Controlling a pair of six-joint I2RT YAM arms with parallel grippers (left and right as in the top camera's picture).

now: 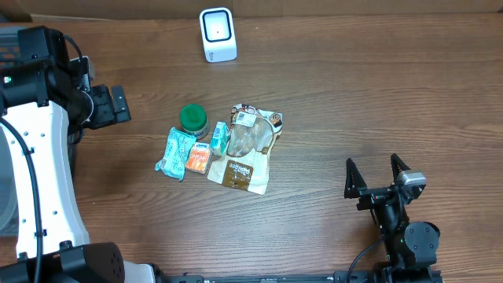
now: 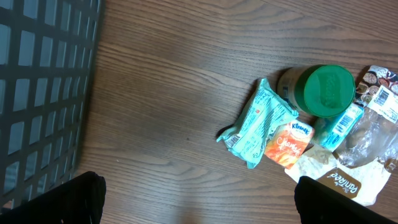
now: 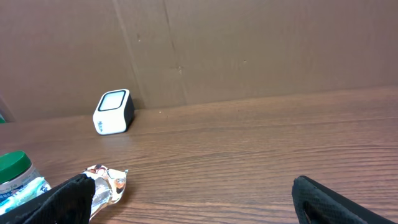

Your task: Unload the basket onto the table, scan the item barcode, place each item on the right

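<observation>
Both arms stood clear of the goods when I looked. The right gripper (image 1: 372, 162) sat low near the front right of the wooden table (image 1: 354, 94), its two black fingers spread wide with nothing between them, well apart from everything else. The left gripper (image 2: 198, 190) hung over the left side of the table with its fingers just as wide and empty, a dark wire-grid basket (image 2: 43, 93) at the far left of its wrist camera's view. The items to be scanned lay bunched together near the middle of the table, closer to the left arm than to the right. There was a jar with a green lid (image 1: 193, 120) at the back of the bunch and a teal packet (image 1: 174, 152) on its left side. An orange Kleenex tissue pack (image 1: 198, 159) lay just beside the packet, and a small teal carton (image 1: 219, 138) lay up against a clear bag with a brown label (image 1: 247, 149) on the right side. Neither gripper touched any of them. I could not make out a barcode, other than a small white sticker near the bag's top. The white barcode scanner (image 1: 218, 34) stood by itself at the far edge of the table, well away from the bunch, in front of a brown cardboard wall (image 3: 249, 50).
</observation>
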